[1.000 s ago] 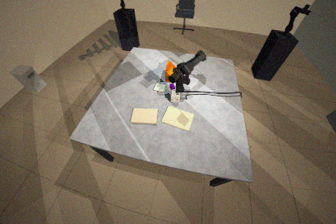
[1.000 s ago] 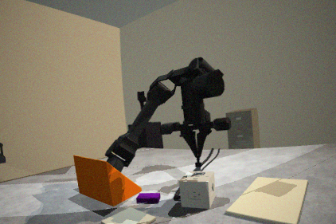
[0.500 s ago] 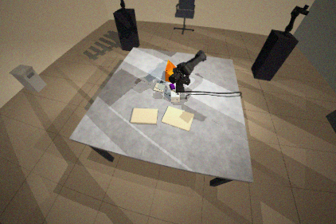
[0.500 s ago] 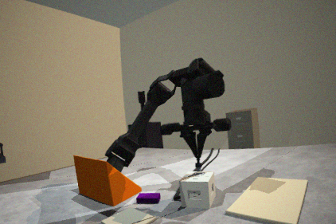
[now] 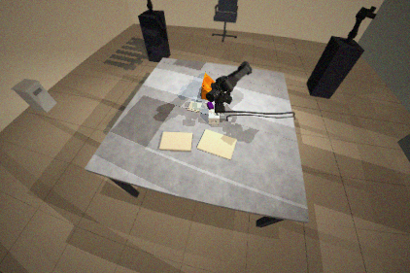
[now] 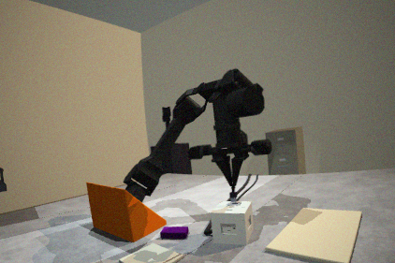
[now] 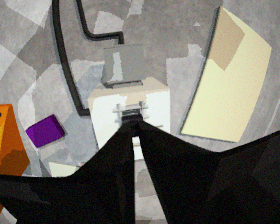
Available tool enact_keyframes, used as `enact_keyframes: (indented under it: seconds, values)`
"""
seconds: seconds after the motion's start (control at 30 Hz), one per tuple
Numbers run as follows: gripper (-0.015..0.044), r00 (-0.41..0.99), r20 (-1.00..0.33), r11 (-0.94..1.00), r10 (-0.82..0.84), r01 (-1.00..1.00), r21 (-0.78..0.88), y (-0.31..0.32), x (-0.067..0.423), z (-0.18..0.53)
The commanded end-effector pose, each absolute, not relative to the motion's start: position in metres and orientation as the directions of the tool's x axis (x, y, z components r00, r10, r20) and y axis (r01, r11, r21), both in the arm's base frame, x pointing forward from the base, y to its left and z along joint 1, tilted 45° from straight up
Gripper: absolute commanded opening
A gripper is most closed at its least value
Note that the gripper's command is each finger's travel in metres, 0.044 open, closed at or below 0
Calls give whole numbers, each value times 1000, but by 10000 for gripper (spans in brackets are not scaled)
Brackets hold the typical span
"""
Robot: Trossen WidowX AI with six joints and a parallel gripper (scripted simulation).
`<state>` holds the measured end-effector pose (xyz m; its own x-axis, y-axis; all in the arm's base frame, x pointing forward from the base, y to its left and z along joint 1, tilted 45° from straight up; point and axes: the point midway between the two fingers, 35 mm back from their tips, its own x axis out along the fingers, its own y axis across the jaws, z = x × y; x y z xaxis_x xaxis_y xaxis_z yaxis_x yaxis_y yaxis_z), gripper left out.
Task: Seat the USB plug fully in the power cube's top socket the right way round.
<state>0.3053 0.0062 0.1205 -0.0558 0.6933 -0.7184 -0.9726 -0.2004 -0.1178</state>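
A white power cube (image 5: pixel 214 117) (image 6: pixel 229 225) (image 7: pixel 103 116) stands near the middle of the table. The USB plug (image 6: pixel 232 199) (image 7: pixel 130 111) sticks up from the socket on its top face. The cube's black cables trail away across the table. My gripper (image 5: pixel 217 103) (image 6: pixel 232 194) (image 7: pixel 134 128) points straight down over the cube. It is shut on the plug, with the fingertips just above the cube's top. How deep the plug sits in the socket is hidden by the fingers.
An orange wedge (image 5: pixel 207 82) (image 6: pixel 117 215) (image 7: pixel 9 143) and a small purple block (image 5: pixel 210 104) (image 6: pixel 174 232) (image 7: pixel 45 130) lie close beside the cube. Two cream pads (image 5: pixel 176 141) (image 5: pixel 217 144) lie toward the front; one shows in the other views (image 6: pixel 318 232) (image 7: pixel 234 78). A flat booklet (image 6: pixel 150 255) lies near the cube.
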Motion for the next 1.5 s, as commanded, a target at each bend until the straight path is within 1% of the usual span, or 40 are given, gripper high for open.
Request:
enact_keyframes:
  seconds: [0.0,1.47]
  values:
    - [0,-54,-717,-195,695,-974,-116,7,305,120]
    - [0,-54,-716,-195,696,-974,-116,11,305,116]
